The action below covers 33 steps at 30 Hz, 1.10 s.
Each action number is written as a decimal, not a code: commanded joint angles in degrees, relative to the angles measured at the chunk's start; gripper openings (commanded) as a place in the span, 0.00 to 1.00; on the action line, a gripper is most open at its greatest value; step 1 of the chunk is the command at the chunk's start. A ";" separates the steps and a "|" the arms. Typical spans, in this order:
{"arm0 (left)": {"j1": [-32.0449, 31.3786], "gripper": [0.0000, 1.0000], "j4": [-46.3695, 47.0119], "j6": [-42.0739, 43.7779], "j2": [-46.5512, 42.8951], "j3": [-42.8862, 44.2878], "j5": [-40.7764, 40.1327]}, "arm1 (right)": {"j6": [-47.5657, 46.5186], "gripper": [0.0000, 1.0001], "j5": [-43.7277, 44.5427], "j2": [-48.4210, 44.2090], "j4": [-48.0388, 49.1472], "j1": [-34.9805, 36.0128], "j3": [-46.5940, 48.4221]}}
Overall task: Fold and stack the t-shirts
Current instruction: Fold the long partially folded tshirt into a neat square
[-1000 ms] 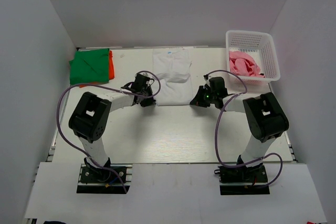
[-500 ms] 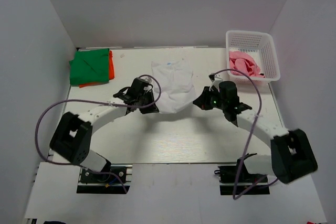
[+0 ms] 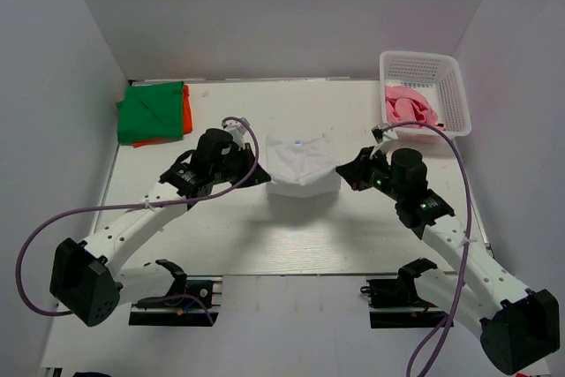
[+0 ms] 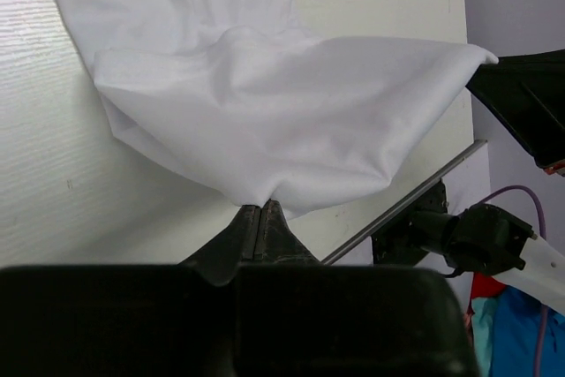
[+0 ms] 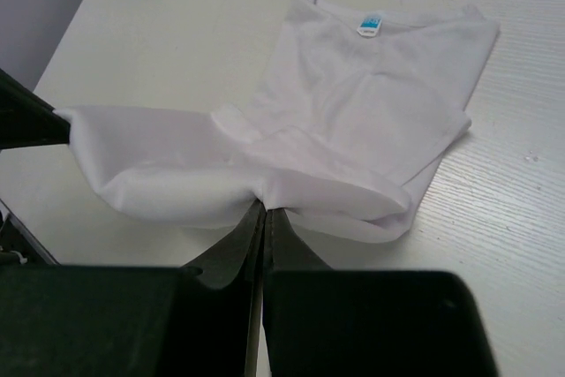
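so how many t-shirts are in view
4: white shirt mid-table, green shirt stacked on orange shirt at far left, pink shirt in the basket. More may hide underneath.

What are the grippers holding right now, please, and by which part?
The white t-shirt: the left gripper and right gripper each pinch a corner of its near edge.

This looks like a robotics lab cell. Plain pale panel walls [image 3: 291, 15] box in a white wood-grain table [image 3: 291, 236]. Bare purple cables [image 3: 462, 184] trail from bolted-down robot arms [image 3: 132, 222].

Four t-shirts — white [image 3: 302, 163], green [image 3: 152, 112], orange [image 3: 187, 111], pink [image 3: 409, 110] — one basket [image 3: 422, 57], two grippers [image 3: 263, 176] [image 3: 342, 174].
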 commanded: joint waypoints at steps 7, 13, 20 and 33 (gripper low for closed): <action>0.38 0.06 0.26 0.66 4.86 11.08 -8.22 | -0.31 0.00 7.43 6.78 2.81 -0.27 8.49; 1.17 0.02 -3.97 0.66 14.09 18.99 -16.48 | -0.58 0.00 10.50 12.76 2.54 -0.71 12.97; 2.40 0.02 -6.34 1.19 24.18 27.52 -22.38 | -0.75 0.00 12.53 21.64 2.37 -1.85 18.95; 6.70 0.01 -11.09 1.19 42.13 41.67 -22.83 | 1.27 0.00 7.97 38.25 2.10 -5.72 26.16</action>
